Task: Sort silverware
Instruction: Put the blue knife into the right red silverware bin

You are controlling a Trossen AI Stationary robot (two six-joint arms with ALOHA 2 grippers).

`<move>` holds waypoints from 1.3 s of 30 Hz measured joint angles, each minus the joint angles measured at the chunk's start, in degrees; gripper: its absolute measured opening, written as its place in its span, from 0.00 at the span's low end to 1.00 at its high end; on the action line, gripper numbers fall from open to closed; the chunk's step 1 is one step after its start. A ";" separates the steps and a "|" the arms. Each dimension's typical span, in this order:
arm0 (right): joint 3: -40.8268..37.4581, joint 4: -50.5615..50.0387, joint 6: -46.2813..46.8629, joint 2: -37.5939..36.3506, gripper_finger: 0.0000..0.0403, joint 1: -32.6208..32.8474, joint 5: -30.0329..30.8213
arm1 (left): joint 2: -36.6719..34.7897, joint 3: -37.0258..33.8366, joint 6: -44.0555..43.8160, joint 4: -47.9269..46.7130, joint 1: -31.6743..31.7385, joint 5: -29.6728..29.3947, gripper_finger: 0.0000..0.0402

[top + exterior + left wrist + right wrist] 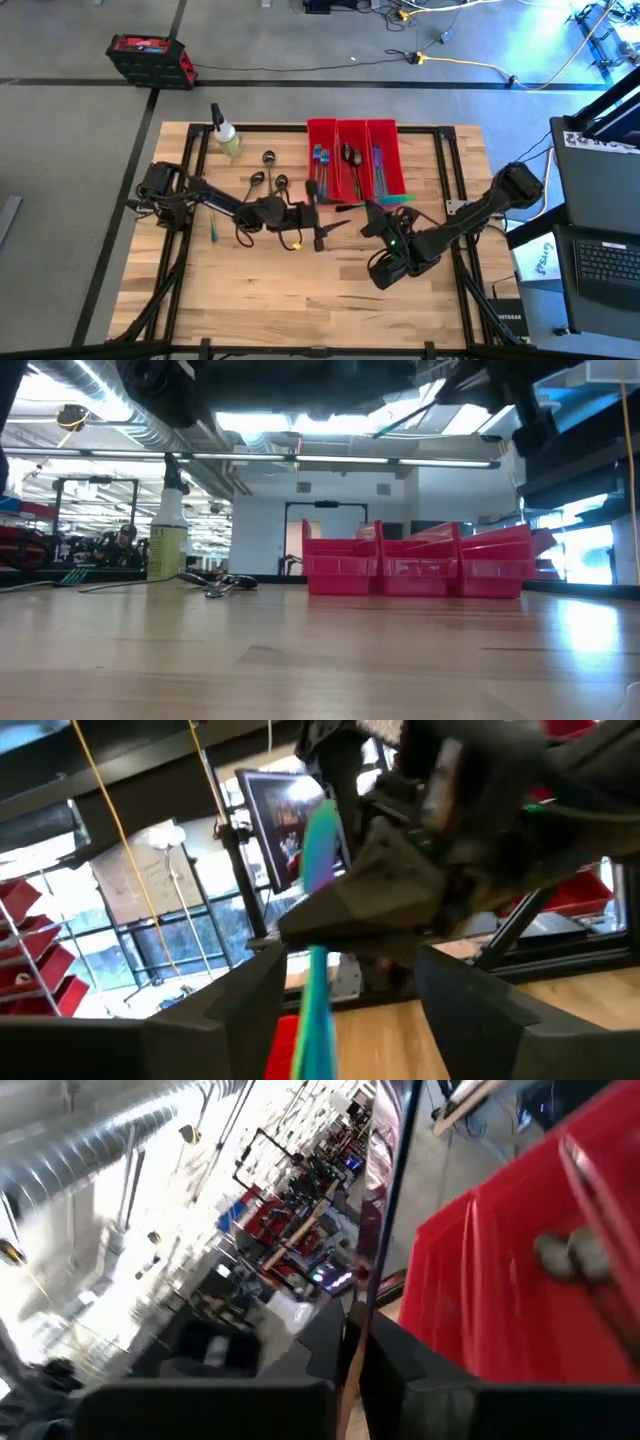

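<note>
Bins (352, 160) upper centre hold several pieces; spoons (268, 170) wait at upper left. Right gripper (368, 222) clamps a teal utensil (318, 920), left gripper (322, 218) half open.

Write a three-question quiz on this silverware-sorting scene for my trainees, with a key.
1. How many red bins stand side by side?
2. True or false: the spray bottle lies inside a bin.
3. Whose fingers are shut on the teal utensil? A: left arm's. B: right arm's. C: neither's.

Key: 1. Three. 2. False, it stands on the table beside them. 3. B, the right gripper clamps it.
</note>
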 joint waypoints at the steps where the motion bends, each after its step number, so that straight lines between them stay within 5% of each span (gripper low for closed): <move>1: 0.00 -2.22 -0.95 -1.29 0.00 0.00 -0.17 | -0.44 -0.01 0.56 0.00 -0.33 0.02 0.53; 7: 0.00 -12.95 -13.22 -10.64 0.00 -2.14 -4.20 | -3.44 -0.44 0.42 -5.77 -2.97 1.71 0.52; 13: 0.00 -14.37 -31.73 -19.34 0.00 -10.48 -17.84 | -8.54 -0.46 -15.78 -19.41 0.84 31.30 0.51; 23: 0.00 -6.74 -58.22 -25.81 0.00 -35.48 -49.73 | -17.87 -0.90 -12.36 -38.56 3.33 44.88 0.50; 29: 2.18 -5.62 -67.56 -23.49 0.00 -52.11 -69.23 | -28.56 -8.92 -10.32 -38.39 2.56 41.46 0.50; 39: 14.07 -16.11 -80.22 -10.74 0.00 -69.46 -90.71 | -40.42 -24.32 -15.27 -38.18 2.36 35.50 0.50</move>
